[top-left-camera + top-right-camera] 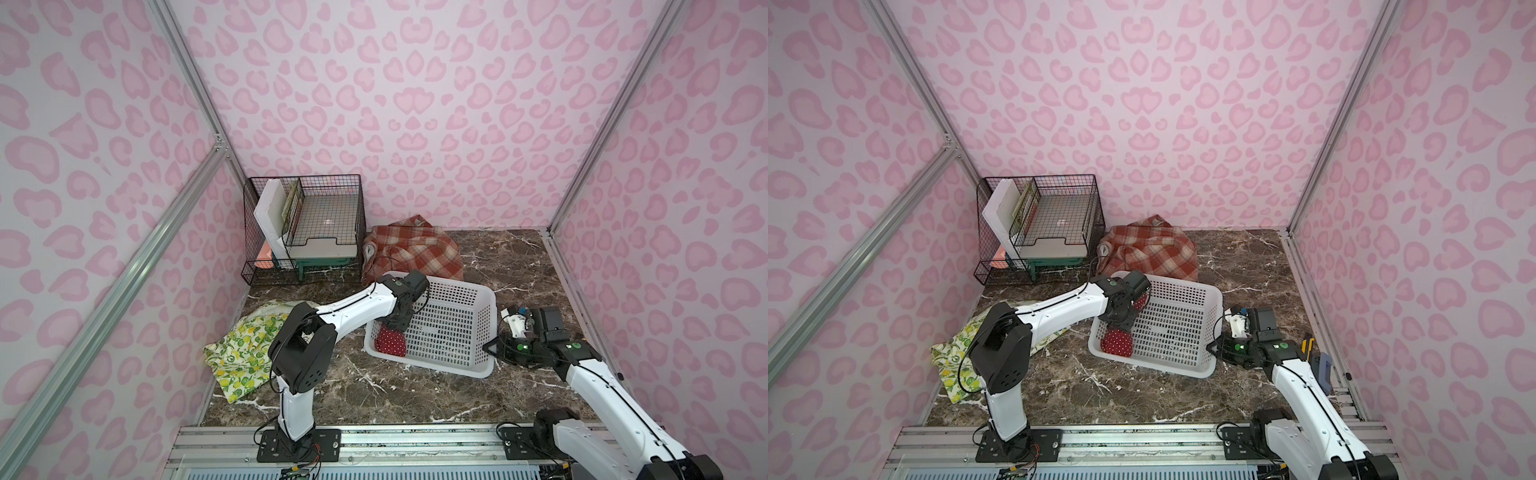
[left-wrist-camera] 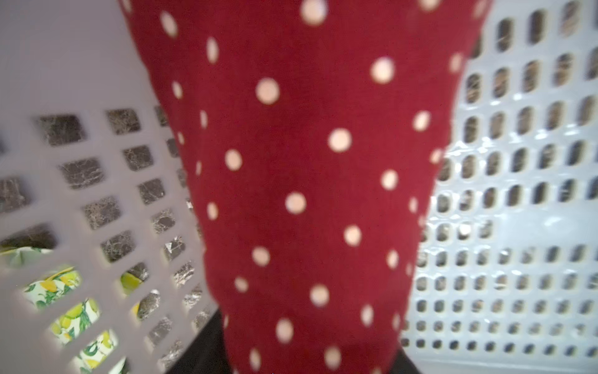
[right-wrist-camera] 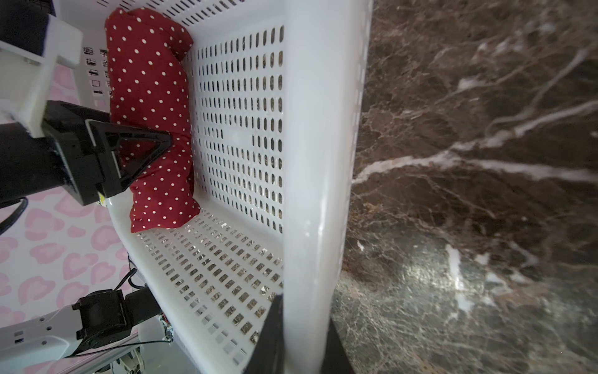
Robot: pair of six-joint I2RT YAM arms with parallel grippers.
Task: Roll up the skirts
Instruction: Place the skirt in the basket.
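Left pincer gapes astride the rolled polka-dot skirt, lengthwise along the basket wall; right pincer clamps its rim.

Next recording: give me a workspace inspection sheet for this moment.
surface: dark marble tabletop, white veins.
job's things: red polka-dot skirt rolled inside white basket; plaid skirt heaped at back; lemon skirt crumpled beside left arm.
clutter: wire rack, back corner.
tools: left tool looks open over the polka-dot skirt; right tool shut on the white basket's wall.
cables: black cable loops by left arm.
surroundings: pink heart-print walls, aluminium frame.
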